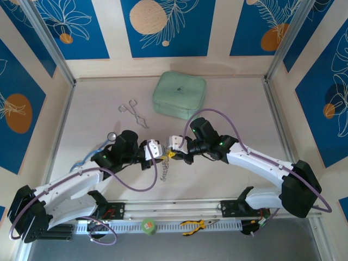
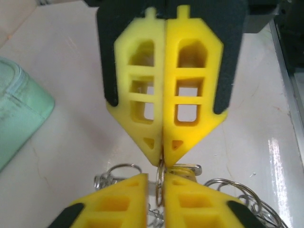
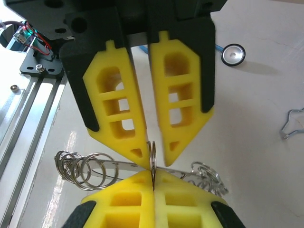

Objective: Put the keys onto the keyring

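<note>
Top external view: both arms meet at frame centre, the left gripper [image 1: 159, 154] still closing and the right gripper [image 1: 174, 152] clamped shut on the keyring [image 1: 163, 169] between them. I judge the keys aren't threaded yet; that work remains.

— Where does the large, thin silver wire keyring [image 1: 163, 170] sit?

— Just below the centre of the top view, as a short glittering string running downward.

— And closer in?

— In the right wrist view its wire crosses the lower third, slightly tilted. Small metal loops [image 3: 80, 168] bunch at lower left, and more at lower right. One loop stands edge-on at bottom centre, pinched by the right gripper [image 3: 153, 154] from below, the left gripper [image 3: 153, 175] still closing from above.

— The left wrist view?

— The same loop stands edge-on at lower centre, with clusters at bottom left and bottom right.

— The keys?

— Too small to pick out.
</note>
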Robot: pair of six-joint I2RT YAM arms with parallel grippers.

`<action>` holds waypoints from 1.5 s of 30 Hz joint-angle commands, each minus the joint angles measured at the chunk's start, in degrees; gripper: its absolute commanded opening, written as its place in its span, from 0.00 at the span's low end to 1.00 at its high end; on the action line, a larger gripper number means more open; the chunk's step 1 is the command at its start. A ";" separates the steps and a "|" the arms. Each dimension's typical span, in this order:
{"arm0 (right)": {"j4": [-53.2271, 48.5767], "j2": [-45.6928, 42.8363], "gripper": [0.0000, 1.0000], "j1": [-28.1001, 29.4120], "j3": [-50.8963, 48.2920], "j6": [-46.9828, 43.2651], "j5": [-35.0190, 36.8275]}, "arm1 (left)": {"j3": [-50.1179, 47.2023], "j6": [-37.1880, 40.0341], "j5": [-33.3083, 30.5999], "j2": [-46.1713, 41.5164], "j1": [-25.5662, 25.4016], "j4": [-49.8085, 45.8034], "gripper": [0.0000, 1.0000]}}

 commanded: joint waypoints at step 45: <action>3.21 2.61 0.31 -3.95 3.62 53.86 -6.85 | -8.45 -2.70 -6.13 -6.93 -0.33 19.48 0.00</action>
